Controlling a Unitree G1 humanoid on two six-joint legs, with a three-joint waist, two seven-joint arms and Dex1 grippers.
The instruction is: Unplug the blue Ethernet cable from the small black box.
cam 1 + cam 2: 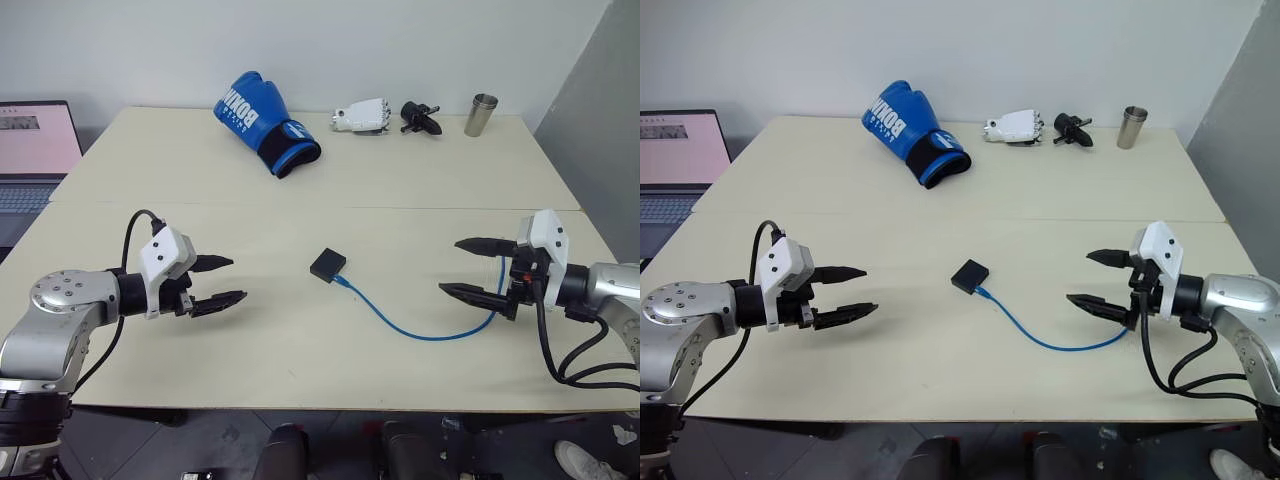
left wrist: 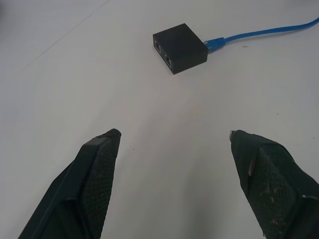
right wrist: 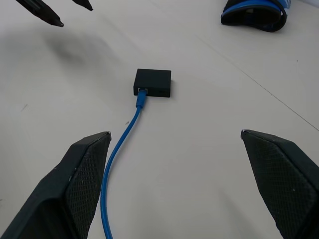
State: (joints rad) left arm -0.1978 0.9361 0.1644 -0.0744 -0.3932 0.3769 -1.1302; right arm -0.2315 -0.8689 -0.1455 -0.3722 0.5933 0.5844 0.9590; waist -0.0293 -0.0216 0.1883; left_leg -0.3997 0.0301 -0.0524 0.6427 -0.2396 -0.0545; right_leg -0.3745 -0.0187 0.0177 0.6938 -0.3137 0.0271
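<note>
With both grippers' jaws open and empty, the light box (image 1: 328, 264) is best pinned while the limp cable (image 1: 420, 330) is gripped at its stiff plug (image 3: 141, 97).

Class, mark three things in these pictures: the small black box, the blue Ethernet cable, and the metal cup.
small black box (image 1: 327, 264): left eye view, middle of its top face.
blue Ethernet cable (image 1: 400, 325): left eye view, midway along its curve on the table.
metal cup (image 1: 481, 115): left eye view, middle of its side wall.

Small black box (image 1: 328, 264) lies flat mid-table; blue cable (image 1: 420, 328) still plugged into its side, curving in a loose arc toward the right.
</note>
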